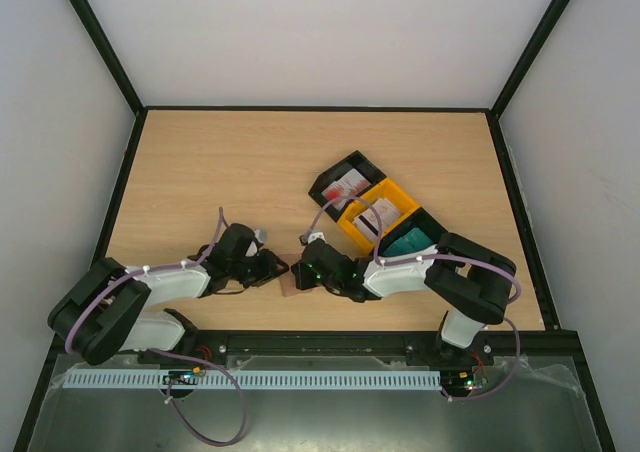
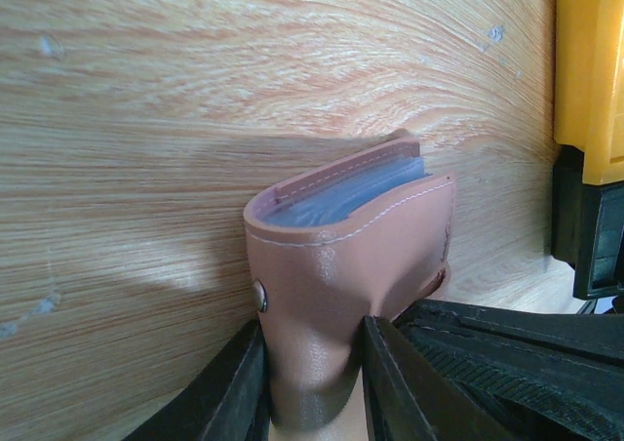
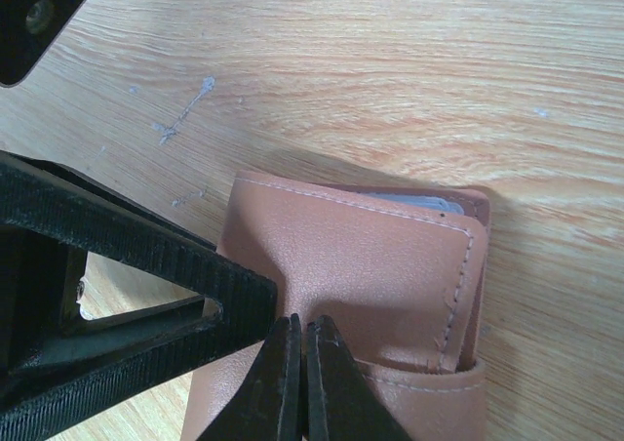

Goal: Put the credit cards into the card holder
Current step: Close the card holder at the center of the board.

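Note:
The brown card holder (image 2: 341, 265) lies on the wood, folded nearly closed, with blue-grey slots showing at its top. My left gripper (image 2: 314, 358) is part open around its lower part, one finger on each brown face. In the right wrist view the card holder (image 3: 380, 275) fills the middle, and my right gripper (image 3: 300, 332) is shut, its joined tips resting on the brown face beside a left finger (image 3: 146, 256). From above, both grippers (image 1: 280, 269) (image 1: 301, 268) meet over the card holder (image 1: 289, 288). The credit cards lie in trays: white-red (image 1: 345, 185), pale (image 1: 375, 215), teal (image 1: 408, 240).
A row of three small trays runs diagonally at the right centre: black (image 1: 352, 164), yellow (image 1: 400, 198) and black (image 1: 436, 224). The yellow tray (image 2: 590, 70) sits farther back and to the right of the card holder. A black frame borders the table (image 1: 200, 172).

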Tool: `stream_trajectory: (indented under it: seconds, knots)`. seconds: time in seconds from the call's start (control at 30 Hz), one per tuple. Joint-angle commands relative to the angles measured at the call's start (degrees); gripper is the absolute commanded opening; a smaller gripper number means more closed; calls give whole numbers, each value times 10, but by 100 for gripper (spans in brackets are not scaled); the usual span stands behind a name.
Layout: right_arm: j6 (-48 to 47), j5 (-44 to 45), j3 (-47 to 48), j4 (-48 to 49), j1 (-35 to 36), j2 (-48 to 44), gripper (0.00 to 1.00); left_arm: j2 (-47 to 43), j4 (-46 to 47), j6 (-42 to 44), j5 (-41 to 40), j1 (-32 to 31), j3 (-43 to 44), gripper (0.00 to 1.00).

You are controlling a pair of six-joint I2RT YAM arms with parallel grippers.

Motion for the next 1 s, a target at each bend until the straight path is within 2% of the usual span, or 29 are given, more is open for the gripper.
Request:
stream_trajectory:
  seconds: [0.0, 0.43, 0.63, 0.97]
  knots:
    - [11, -69, -61, -129, 12, 44, 2, 24, -53, 6, -28, -5, -3, 28]
    - [11, -33, -85, -141, 41, 57, 2, 34, -51, 5, -28, -5, 1, 27]
    - [14, 9, -86, -151, 70, 63, 2, 50, -54, 0, -32, -4, 1, 26]
    - [28, 126, -65, -189, 127, 82, 2, 64, -60, -16, -42, -5, 1, 26]
